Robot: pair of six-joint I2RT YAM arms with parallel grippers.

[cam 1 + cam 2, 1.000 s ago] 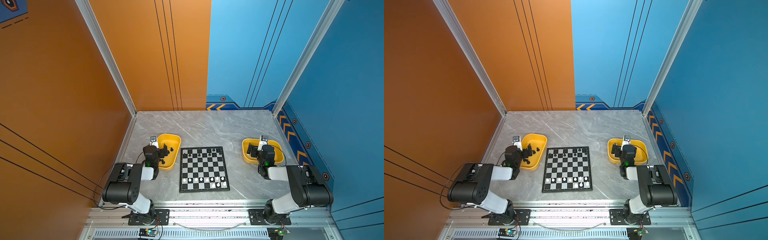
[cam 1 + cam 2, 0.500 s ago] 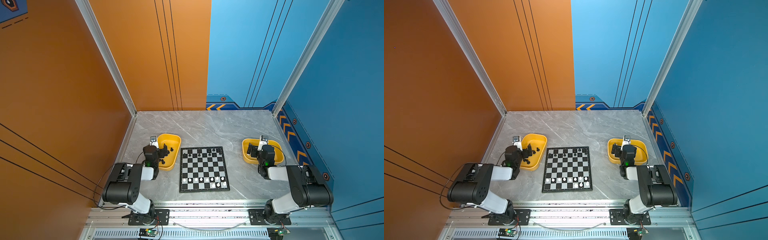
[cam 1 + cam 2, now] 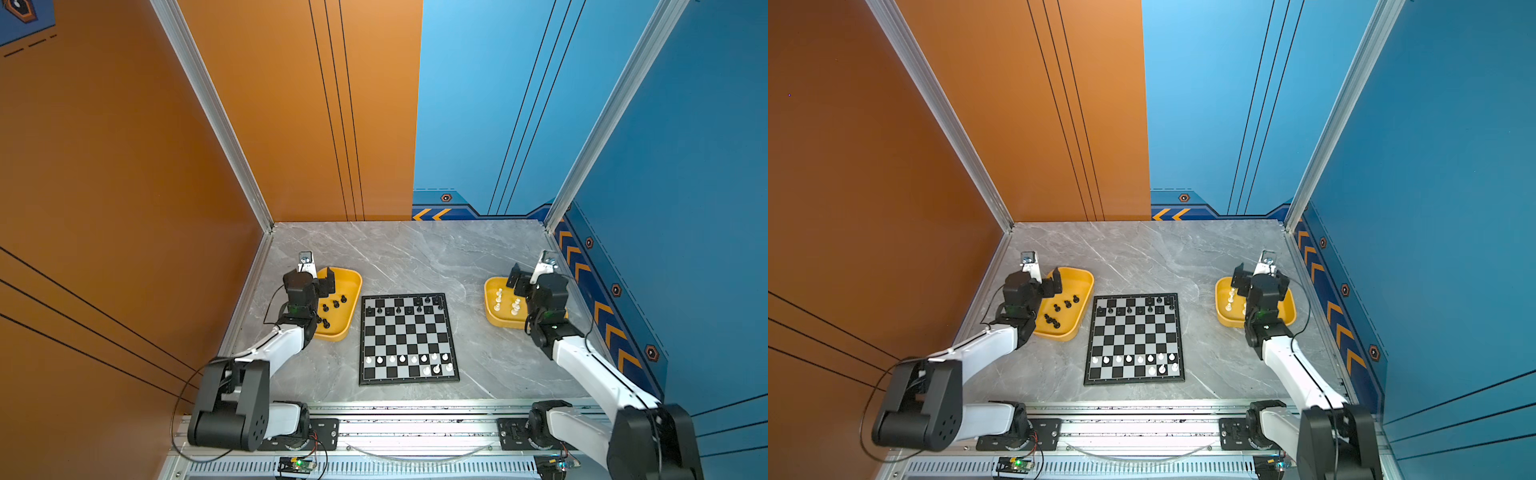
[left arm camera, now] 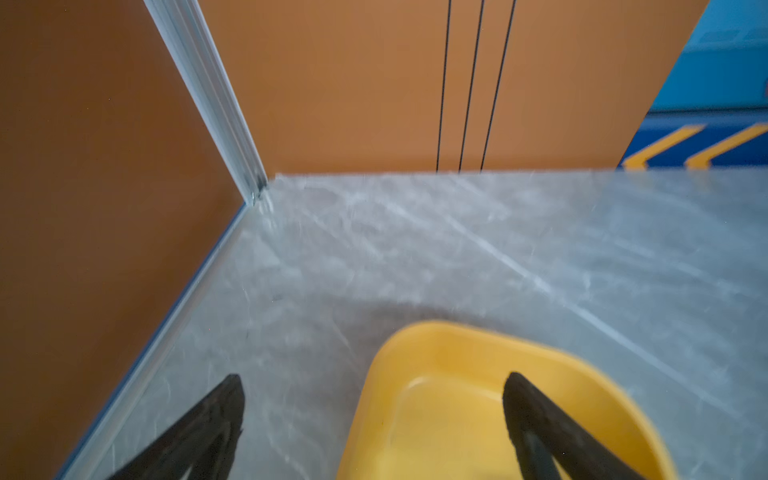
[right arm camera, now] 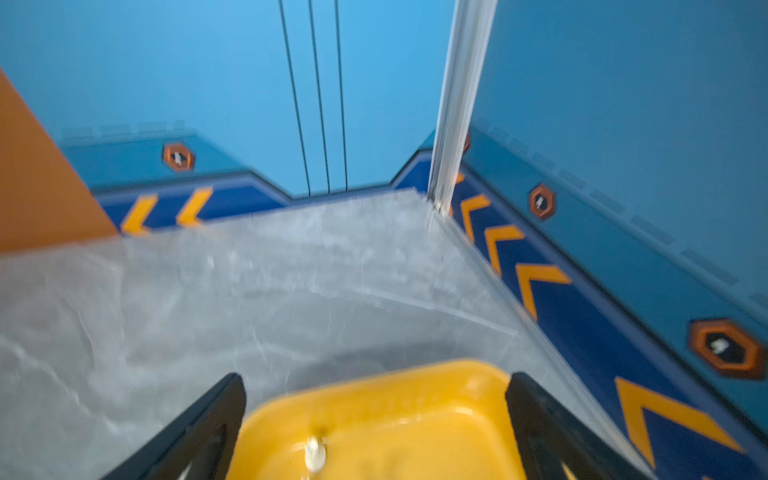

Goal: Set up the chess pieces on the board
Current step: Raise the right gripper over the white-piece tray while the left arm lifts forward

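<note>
The board (image 3: 409,332) lay flat near the front middle of the grey marble table (image 3: 415,257), and both top views showed it only partly set. Black pieces (image 3: 399,309) stood in its two far rows with gaps among them. White pieces (image 3: 402,359) filled the second row from the near edge, and a few more stood in the nearest row toward the right side. To the left of the board, apart from it, sat the left yellow tray (image 3: 347,282) with loose black pieces (image 3: 336,304) scattered on its floor. To the right sat the right yellow tray (image 3: 494,320) with loose white pieces (image 3: 514,306), most of them upright. The left gripper (image 4: 372,382) hung over the far outer corner of its tray with its jaws spread wide and nothing between them. In the left wrist view one finger was above the tray's floor and the other above bare table beside the rim. The right gripper (image 5: 375,380) was likewise wide and empty above the far part of its tray, with the tray's far wall between the two fingers. One blurred white piece showed low in that wrist view. Neither gripper touched a piece.
</note>
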